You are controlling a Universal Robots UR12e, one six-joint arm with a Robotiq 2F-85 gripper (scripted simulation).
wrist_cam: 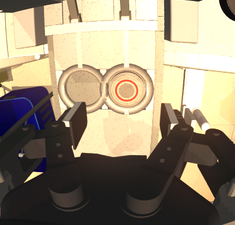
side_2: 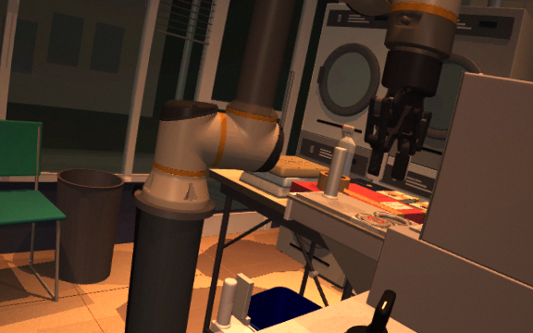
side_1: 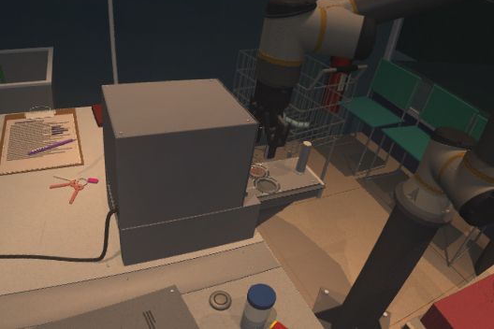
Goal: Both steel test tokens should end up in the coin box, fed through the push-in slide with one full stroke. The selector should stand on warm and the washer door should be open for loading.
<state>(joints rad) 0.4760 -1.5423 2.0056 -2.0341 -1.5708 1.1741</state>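
A steel token with a red ring point(wrist_cam: 126, 89) lies flat in one of the two round pockets of the push-in slide point(side_1: 285, 183), the right-hand pocket in the wrist view. The other pocket point(wrist_cam: 82, 88) is empty. A second token point(side_1: 220, 300) lies on the table near the front edge. My gripper point(wrist_cam: 122, 119) hangs open above the slide, holding nothing. The slide's upright handle post point(side_1: 304, 156) stands at its outer end. The washer door point(side_2: 350, 78) looks closed. The selector is not clearly visible.
A wire cart point(side_1: 304, 94) and green chairs point(side_1: 397, 108) stand behind the slide. A clipboard point(side_1: 39, 139) and keys point(side_1: 72, 185) lie to the left of the coin box. A blue-capped jar point(side_1: 258, 307) stands at the table's front edge, and a spray bottle point(side_2: 347, 143) stands on the side table.
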